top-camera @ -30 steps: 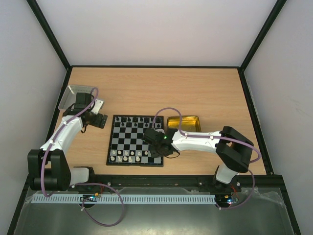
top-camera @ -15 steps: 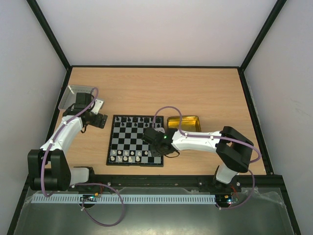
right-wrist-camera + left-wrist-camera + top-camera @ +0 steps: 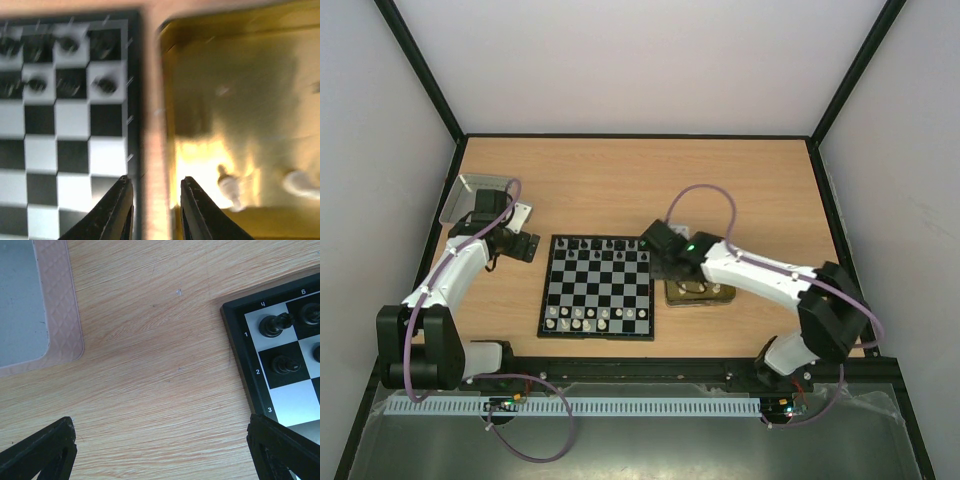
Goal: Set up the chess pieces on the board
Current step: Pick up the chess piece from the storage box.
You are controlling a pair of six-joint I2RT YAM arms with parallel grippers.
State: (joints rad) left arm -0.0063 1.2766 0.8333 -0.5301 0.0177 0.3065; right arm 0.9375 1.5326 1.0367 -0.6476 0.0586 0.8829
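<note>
Right gripper (image 3: 156, 184) above the seam between board (image 3: 75, 145) and tray (image 3: 200, 75), lined up for a white piece (image 3: 229, 187)

Its fingers stand a narrow gap apart with nothing between them, over the board's right edge and the gold tray's left wall. The white piece sits just to their right, by the tray's near edge, with a second piece (image 3: 300, 182) further right. Shift right, centre the nearer one in the gap, descend straight and pinch low, since it looks tiny and may skid. The left gripper (image 3: 160, 455) hangs spread wide over the table (image 3: 620, 180) off the board's far-left corner, near the lid (image 3: 25, 300).
</note>
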